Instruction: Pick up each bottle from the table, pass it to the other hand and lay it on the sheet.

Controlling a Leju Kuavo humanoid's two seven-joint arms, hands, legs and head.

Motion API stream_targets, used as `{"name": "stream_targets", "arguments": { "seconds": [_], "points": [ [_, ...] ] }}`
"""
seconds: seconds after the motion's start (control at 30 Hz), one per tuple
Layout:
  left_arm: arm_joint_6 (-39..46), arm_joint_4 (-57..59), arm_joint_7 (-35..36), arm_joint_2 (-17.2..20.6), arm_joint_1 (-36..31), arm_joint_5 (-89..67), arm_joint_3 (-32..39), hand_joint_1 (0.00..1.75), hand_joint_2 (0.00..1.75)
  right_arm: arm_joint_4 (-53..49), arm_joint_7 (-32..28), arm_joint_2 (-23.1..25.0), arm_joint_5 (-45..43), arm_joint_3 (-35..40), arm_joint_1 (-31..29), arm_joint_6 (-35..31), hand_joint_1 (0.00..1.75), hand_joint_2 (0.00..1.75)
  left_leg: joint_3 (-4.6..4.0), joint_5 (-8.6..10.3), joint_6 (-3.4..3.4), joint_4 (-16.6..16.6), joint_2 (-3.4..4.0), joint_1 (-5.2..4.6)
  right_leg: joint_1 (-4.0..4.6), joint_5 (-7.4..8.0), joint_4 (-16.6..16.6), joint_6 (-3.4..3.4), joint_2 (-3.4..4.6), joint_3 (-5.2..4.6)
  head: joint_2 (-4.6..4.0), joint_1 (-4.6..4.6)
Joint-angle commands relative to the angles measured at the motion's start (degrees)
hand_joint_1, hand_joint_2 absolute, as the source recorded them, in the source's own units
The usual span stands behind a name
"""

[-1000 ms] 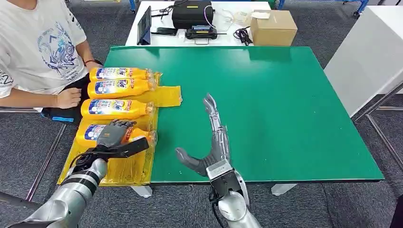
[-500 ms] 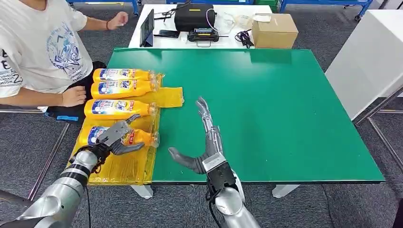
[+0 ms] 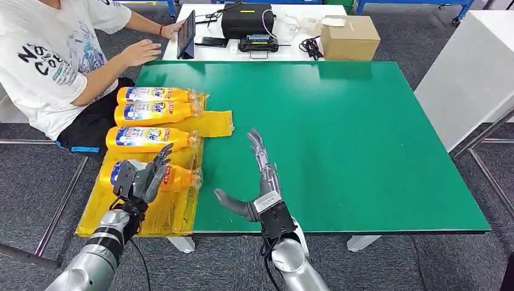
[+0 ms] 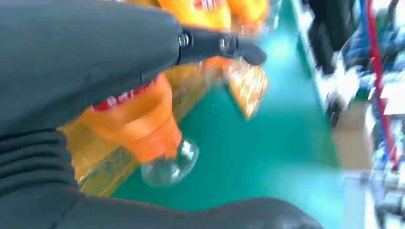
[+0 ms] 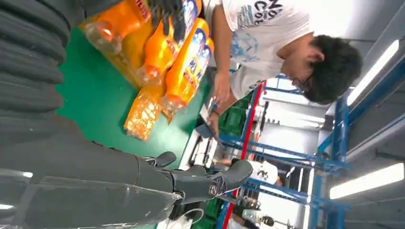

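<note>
From the head view we see our left hand raised with fingers spread and holding nothing, just above the nearest bottle, which lies on the yellow sheet alongside three more bottles farther out. Our left wrist view adds that bottle's clear cap between the fingers and the thumb, untouched. To the right, our right hand is held open in the air above the green table, fingers extended forward. Our right wrist view shows the person bent over beyond the bottles.
</note>
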Motion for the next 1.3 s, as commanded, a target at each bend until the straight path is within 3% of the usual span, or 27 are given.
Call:
{"name": "stream_targets", "arguments": {
  "seconds": [0.03,0.2,0.3,0.37,0.6,0.67,0.7,0.73,0.8,0.83,0.93,0.97,1.0,1.03,1.17,1.2,1.23,1.27,1.3],
  "points": [
    [22.92,-14.59,-5.21,-7.44,1.53,9.38,2.93,0.00,1.75,2.59,-0.18,-0.41,1.20,0.19,-1.10,-4.09,0.00,1.75,-0.33,0.06,-0.06,0.07,-0.08,0.06,0.07,0.01,0.03,-0.04,-0.11,-0.26,0.00,0.00],
    [26.22,-26.77,-5.21,-8.06,6.60,15.29,-1.62,0.00,1.75,0.44,-3.42,-1.60,0.50,-0.40,0.46,-10.91,0.00,1.75,-0.47,0.03,0.00,0.03,0.05,0.06,0.06,0.03,-0.03,0.03,0.03,-0.37,0.00,0.00],
    [20.78,-32.57,-3.27,-10.02,10.85,24.22,-2.95,0.00,1.75,-1.15,-3.34,-2.08,-0.47,-2.54,3.07,-14.99,0.00,1.75,-0.53,0.00,0.00,0.03,0.08,0.05,0.05,0.01,-0.02,0.04,0.05,-0.46,0.00,0.00],
    [20.10,-35.49,-2.95,-10.39,13.84,25.24,-4.79,0.00,1.75,-0.97,-3.44,-2.60,-0.98,-3.52,4.32,-15.05,0.00,1.75,-0.48,-0.08,-0.02,0.02,0.04,0.04,0.04,-0.06,-0.06,0.04,-0.01,-0.41,0.00,0.00],
    [19.77,-35.36,-2.87,-10.10,14.20,26.57,-5.05,0.00,1.75,-0.80,-3.53,-2.14,-1.29,-3.98,4.58,-15.21,0.00,1.75,-0.77,-0.09,-0.08,0.05,0.13,0.05,0.06,-0.01,-0.02,0.02,0.10,-0.76,0.00,0.00],
    [18.28,-38.63,-2.60,-11.47,19.43,27.21,-7.30,0.00,1.75,-2.27,-4.22,-2.76,-0.88,-5.67,7.66,-16.67,0.00,1.75,-0.83,-0.04,-0.04,-0.01,0.05,0.01,0.01,0.01,-0.08,0.06,0.03,-0.80,0.00,0.00],
    [18.17,-39.70,-2.75,-12.14,21.78,27.45,-8.22,0.07,1.75,-2.95,-5.06,-2.80,-1.74,-6.68,9.02,-17.22,1.13,1.75,-0.67,-0.10,-0.06,-0.04,0.08,0.03,0.04,-0.04,-0.13,0.03,0.04,-0.64,0.00,0.00],
    [18.82,-40.76,-3.59,-13.05,24.59,27.51,-9.25,1.75,1.75,-3.84,-5.22,-3.36,-2.25,-7.18,10.47,-17.72,1.75,1.75,-0.70,-0.09,-0.03,-0.05,0.08,0.01,0.01,-0.03,-0.13,0.07,0.05,-0.69,0.00,-0.02],
    [19.67,-41.53,-3.84,-13.14,27.34,26.33,-12.01,1.75,1.75,-4.40,-5.22,-3.43,-2.81,-7.75,11.86,-18.38,1.75,1.75,-0.59,-0.14,-0.01,-0.09,0.06,-0.02,-0.01,-0.09,-0.17,0.08,0.02,-0.58,0.00,0.00],
    [20.22,-41.67,-4.07,-13.20,28.67,25.44,-13.32,0.00,1.75,-4.45,-5.18,-3.35,-2.89,-8.13,12.53,-19.16,0.00,1.75,-0.47,-0.25,-0.01,-0.06,0.08,0.01,0.02,-0.18,-0.19,0.07,0.02,-0.42,0.00,0.00],
    [18.25,-41.89,-4.14,-12.48,31.15,24.39,-16.90,0.00,1.75,-3.40,-5.13,-3.78,-2.88,-8.32,13.46,-19.69,0.00,1.75,-0.73,-0.19,-0.03,-0.02,0.13,-0.02,-0.01,-0.09,-0.11,0.07,0.08,-0.71,0.00,0.00],
    [18.10,-41.96,-4.16,-12.30,31.87,23.67,-18.08,1.62,1.75,-2.64,-5.13,-3.71,-2.92,-8.45,13.66,-20.11,0.00,1.75,-0.71,-0.22,-0.04,-0.03,0.11,-0.02,-0.01,-0.12,-0.12,0.06,0.06,-0.69,0.00,0.00],
    [18.39,-41.99,-4.42,-12.15,32.28,22.72,-19.07,1.61,1.75,-2.19,-5.15,-3.65,-3.26,-8.44,13.79,-20.10,0.00,1.75,-0.51,-0.38,-0.04,-0.03,0.19,0.02,0.03,-0.21,-0.13,0.01,0.12,-0.49,0.00,0.00],
    [18.52,-41.79,-4.40,-11.69,32.47,21.31,-20.21,0.00,1.75,-1.95,-5.22,-3.65,-3.44,-8.34,13.86,-20.06,0.00,1.75,-0.45,-0.38,-0.05,-0.06,0.15,0.00,0.02,-0.23,-0.20,0.00,0.08,-0.40,0.00,0.00],
    [17.64,-41.04,-3.63,-11.47,33.36,20.62,-22.00,0.00,1.75,-0.77,-5.14,-3.62,-3.48,-8.00,13.96,-20.44,0.00,1.75,-0.69,-0.35,-0.03,0.00,0.13,0.03,0.04,-0.15,-0.14,0.00,0.08,-0.67,0.00,-0.02],
    [17.25,-41.03,-3.81,-11.56,33.63,20.71,-22.17,0.65,1.75,-0.69,-5.22,-3.85,-3.38,-7.67,14.03,-20.34,0.00,1.75,-0.89,-0.24,0.00,-0.03,0.12,-0.01,0.00,-0.06,-0.13,0.04,0.09,-0.88,0.00,0.00],
    [16.72,-41.13,-4.03,-11.47,33.85,20.57,-22.70,1.75,1.75,-0.82,-5.22,-4.07,-3.12,-7.33,14.19,-20.36,1.75,1.75,-0.68,-0.34,-0.03,-0.03,0.21,0.03,0.05,-0.13,-0.16,0.00,0.15,-0.69,0.00,-0.02],
    [16.30,-41.41,-4.31,-11.33,34.08,20.27,-23.42,1.75,1.75,-0.83,-5.22,-4.31,-2.78,-6.90,14.41,-20.22,1.75,1.75,-0.80,-0.27,-0.01,-0.05,0.19,-0.01,0.00,-0.08,-0.14,0.04,0.13,-0.81,0.00,-0.02],
    [16.54,-41.57,-4.60,-10.96,34.16,19.15,-24.33,0.00,1.75,-0.70,-5.22,-4.28,-2.75,-6.79,14.56,-20.33,1.40,1.75,-0.71,-0.33,-0.02,-0.02,0.24,0.02,0.04,-0.12,-0.14,0.01,0.15,-0.72,0.00,-0.02]
  ]
}}
